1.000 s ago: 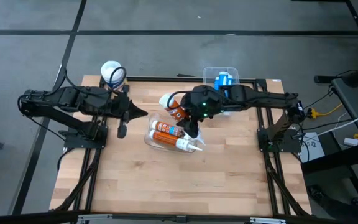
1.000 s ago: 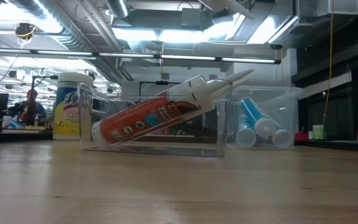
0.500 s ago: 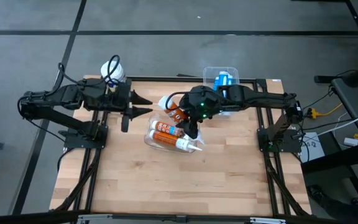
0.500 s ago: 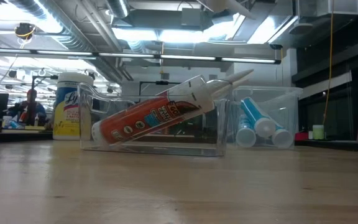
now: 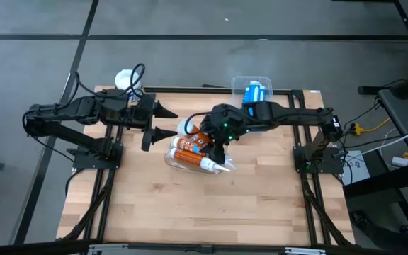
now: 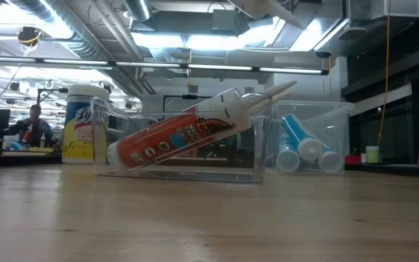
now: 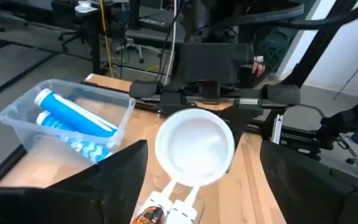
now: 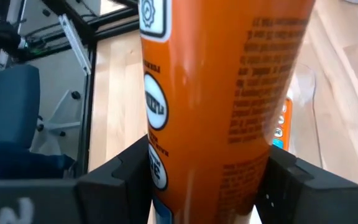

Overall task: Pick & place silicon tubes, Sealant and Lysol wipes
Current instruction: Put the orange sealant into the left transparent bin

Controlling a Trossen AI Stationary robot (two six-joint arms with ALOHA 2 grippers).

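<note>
Orange sealant tube with white nozzle (image 8: 216,99) clamped in right gripper (image 5: 211,138), over clear plastic bin (image 5: 172,157) mid-surface holding similar tubes. Hold it up for the left gripper to take. Yellow-labelled Lysol wipes canister (image 6: 83,124) stands at far-left corner. Left gripper (image 5: 163,120) spread apart, empty, beside the bin.

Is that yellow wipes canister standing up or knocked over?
Standing upright. The Lysol wipes sit on their base at the table's far edge, white lid on top.
</note>
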